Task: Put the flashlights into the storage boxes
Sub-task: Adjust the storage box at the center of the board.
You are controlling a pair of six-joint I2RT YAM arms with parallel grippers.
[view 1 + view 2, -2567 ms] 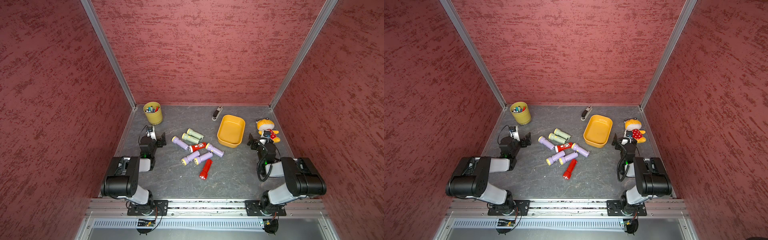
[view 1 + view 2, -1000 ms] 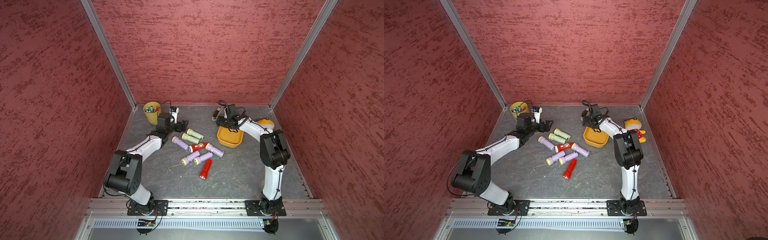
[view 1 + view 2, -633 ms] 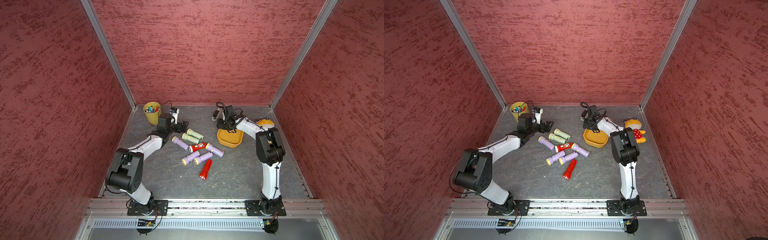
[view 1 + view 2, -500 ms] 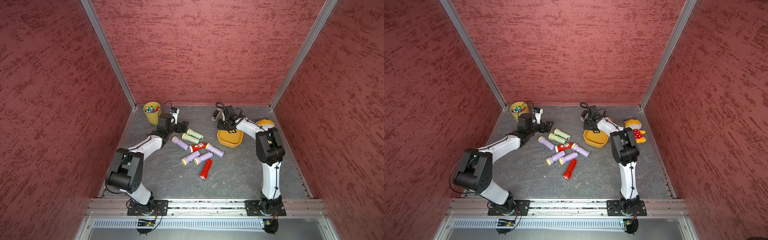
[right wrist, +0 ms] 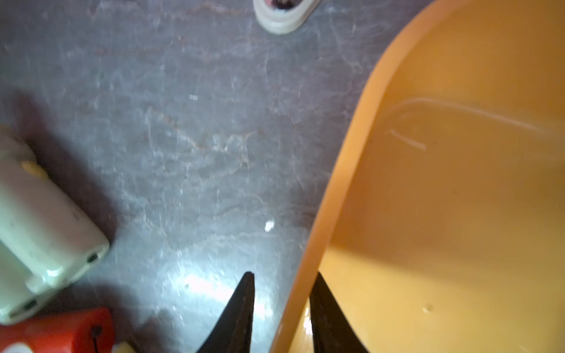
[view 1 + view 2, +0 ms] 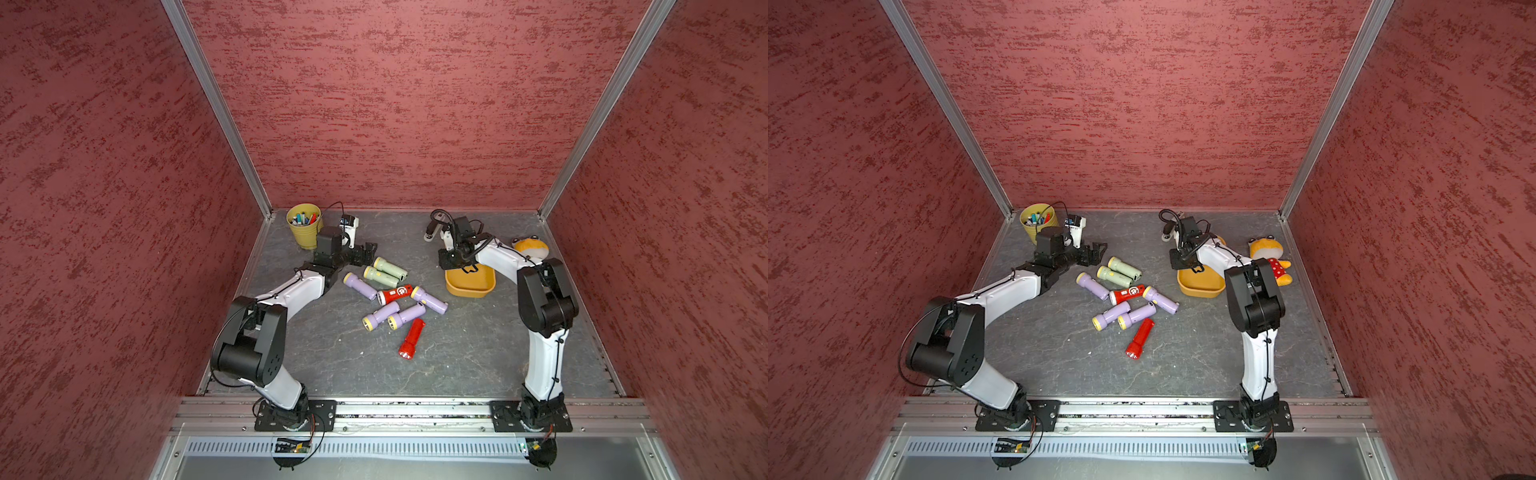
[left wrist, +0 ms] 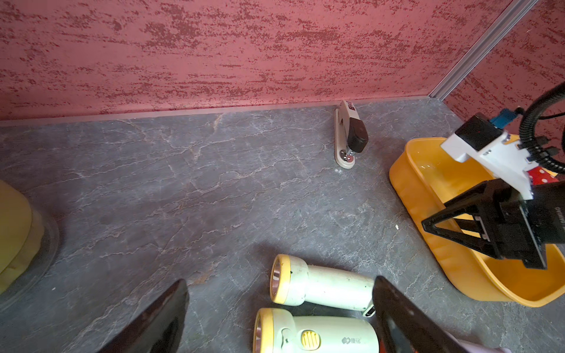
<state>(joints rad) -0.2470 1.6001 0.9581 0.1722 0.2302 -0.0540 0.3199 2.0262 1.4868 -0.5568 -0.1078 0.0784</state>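
Orange-yellow shallow plastic tub (image 5: 428,183): our right gripper (image 5: 283,275) is closing on its wall, 1 finger inside, 1 outside. If we drag it, keep it flat and slow, no tipping. Left gripper (image 7: 280,281) gapes wide, empty, seemingly just above 2 pale green plastic flashlights (image 7: 324,288); all 8 flashlights lie on the grey table (image 6: 332,353), none boxed.

In a top view, eight chunky plastic flashlights (image 6: 395,294) lie clustered at the frame's centre on the grey stone-patterned table (image 6: 332,357). The left gripper (image 6: 368,254) sits just upper left of the pale green pair (image 6: 390,269). To the right of the cluster, the right gripper (image 6: 455,262) is at the upper-left rim of the shallow orange-yellow plastic tub (image 6: 471,289).
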